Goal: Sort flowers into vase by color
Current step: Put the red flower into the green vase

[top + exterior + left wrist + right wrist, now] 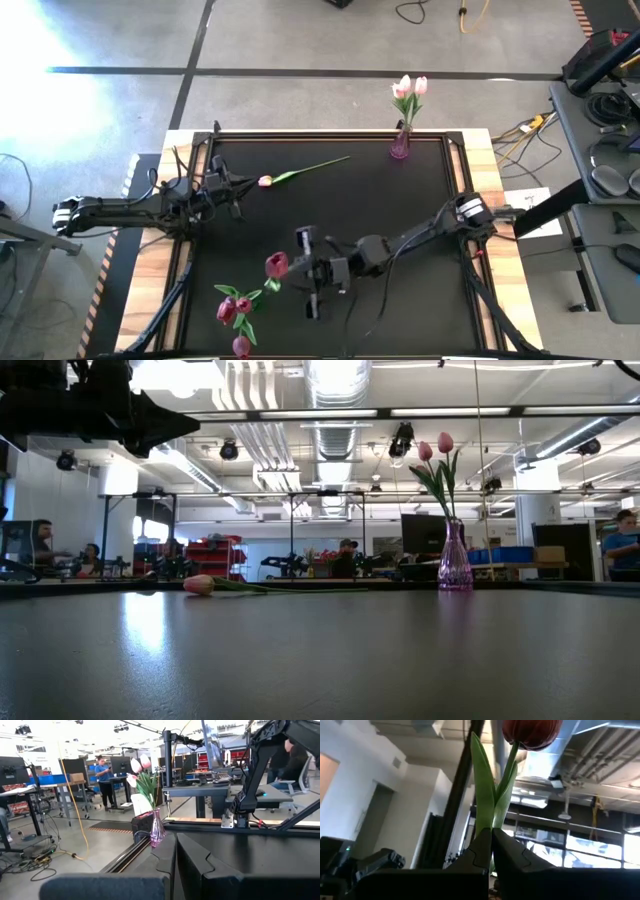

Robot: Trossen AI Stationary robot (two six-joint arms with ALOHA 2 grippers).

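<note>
The magenta tulip (532, 731), light with a thin springy stem, is clamped high on its stem by the right gripper (312, 268) near the table's front; holding this close to the head would probably steady it. A pink tulip (300, 172) lies far-left beside the left gripper (232, 190), seemingly closed and empty. Vase (400, 143) at the back, right of centre.

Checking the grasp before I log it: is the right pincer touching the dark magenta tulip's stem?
Touching. In the right wrist view the right pincer is closed on the dark magenta tulip's green stem, which rises from between its fingers with no gap.
</note>
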